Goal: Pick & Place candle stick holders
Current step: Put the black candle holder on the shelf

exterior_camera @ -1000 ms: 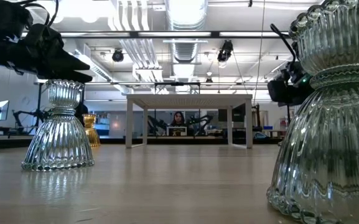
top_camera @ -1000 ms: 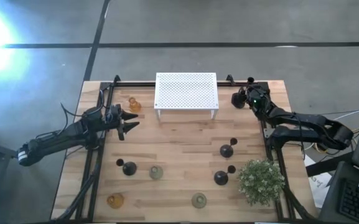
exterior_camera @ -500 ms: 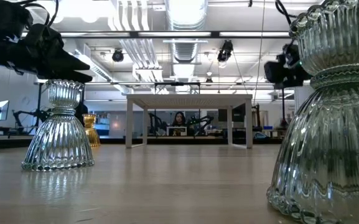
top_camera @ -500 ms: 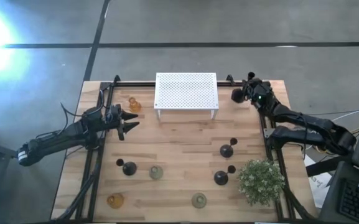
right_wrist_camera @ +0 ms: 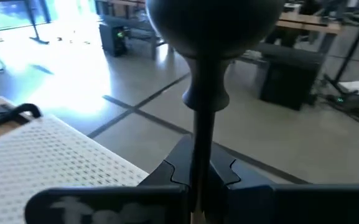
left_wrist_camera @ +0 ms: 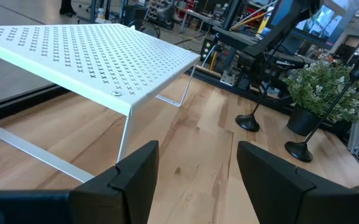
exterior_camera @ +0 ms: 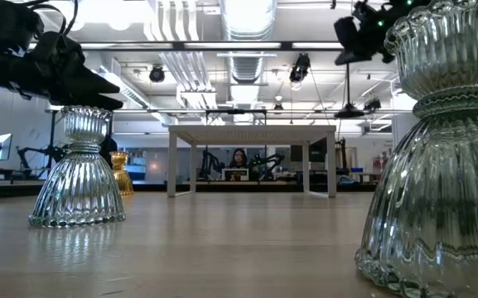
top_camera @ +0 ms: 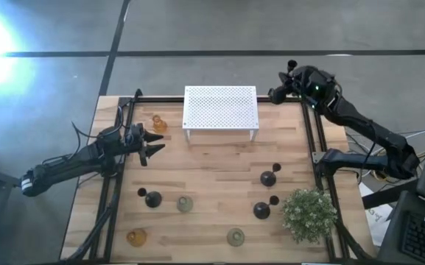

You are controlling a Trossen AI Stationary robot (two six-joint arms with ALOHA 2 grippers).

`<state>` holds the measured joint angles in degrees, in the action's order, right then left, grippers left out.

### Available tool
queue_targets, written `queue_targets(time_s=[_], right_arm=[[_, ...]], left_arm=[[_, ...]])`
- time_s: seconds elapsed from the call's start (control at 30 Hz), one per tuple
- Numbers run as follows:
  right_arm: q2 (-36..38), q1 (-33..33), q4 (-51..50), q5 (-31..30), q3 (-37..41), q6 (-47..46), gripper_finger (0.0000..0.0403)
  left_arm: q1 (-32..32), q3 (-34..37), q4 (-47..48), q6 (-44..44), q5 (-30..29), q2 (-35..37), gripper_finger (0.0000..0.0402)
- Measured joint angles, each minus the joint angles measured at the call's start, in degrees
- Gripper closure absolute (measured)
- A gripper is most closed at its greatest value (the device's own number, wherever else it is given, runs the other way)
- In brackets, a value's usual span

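Black candle stick holder clamped by stem between right gripper fingers, lifted above far right corner of white rack. Left gripper hovers near rack's left front leg, fingers spread, holding nothing. Amber holder stands just left of rack; remaining holders well in front of rack.

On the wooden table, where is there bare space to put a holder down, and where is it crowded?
Bare wood lies between the white rack and the holders farther forward, beside the left gripper. Another bare patch sits between the pale green holder and the black holders. It is crowded around the plant.
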<state>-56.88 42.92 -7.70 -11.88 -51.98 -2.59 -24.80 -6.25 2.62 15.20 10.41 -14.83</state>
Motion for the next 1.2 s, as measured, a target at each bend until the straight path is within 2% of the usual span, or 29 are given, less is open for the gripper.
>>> queue_targets(time_s=[0.23,0.6,0.9,1.2], right_arm=[[-9.8,0.0,-1.7,11.5,-8.7,0.0,0.0395],[-24.2,-0.1,-1.3,16.4,-19.1,2.7,0.0395],[-28.2,0.0,9.6,22.3,-17.9,2.8,0.0395],[-28.6,1.6,10.6,22.3,-15.8,2.7,0.0395]], left_arm=[[0.0,0.0,0.0,0.0,0.0,0.0,0.0179],[0.0,0.0,0.0,0.0,0.0,0.0,0.0179],[0.0,0.0,0.0,0.0,0.0,0.0,0.0179],[0.0,0.0,0.0,0.0,0.0,0.0,0.0179]])
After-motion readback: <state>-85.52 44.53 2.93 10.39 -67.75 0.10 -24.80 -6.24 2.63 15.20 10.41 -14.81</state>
